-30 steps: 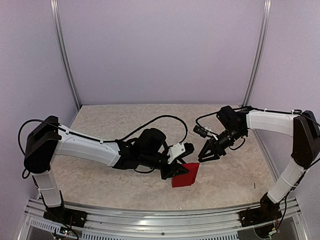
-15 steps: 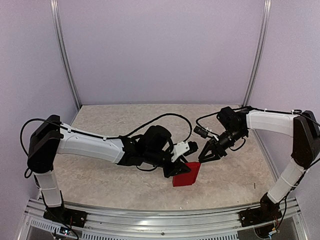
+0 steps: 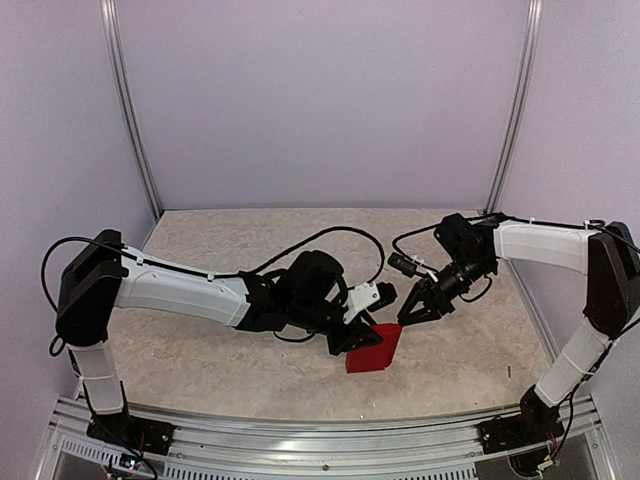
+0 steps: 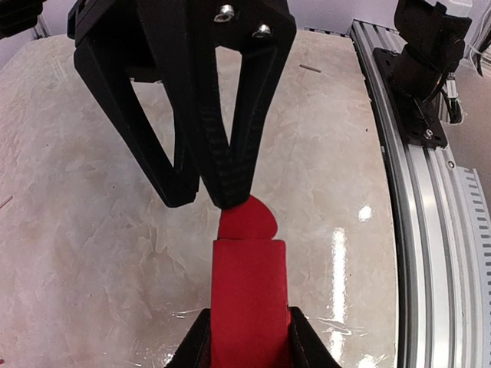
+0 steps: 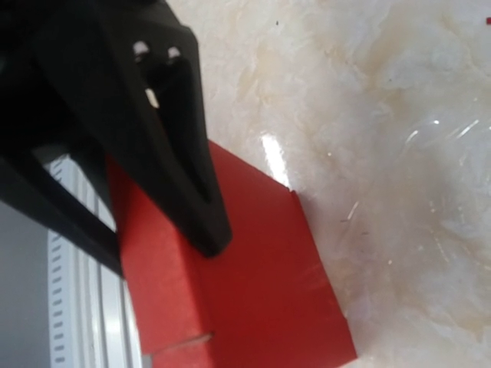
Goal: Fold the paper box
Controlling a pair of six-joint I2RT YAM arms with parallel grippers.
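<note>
Red box (image 4: 247, 299) lengthwise toward R tool (image 4: 204, 201)

Plain lilac walls (image 3: 320, 100) enclose a beige marbled tabletop (image 3: 200, 362) edged by an aluminium rail (image 3: 300, 422).

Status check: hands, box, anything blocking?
Left hand clamped on the paper box. Right hand tips parted at its rounded flap. Box partly folded. No obstruction seen.

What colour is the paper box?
The paper box is bright red; left wrist view shows it best.
</note>
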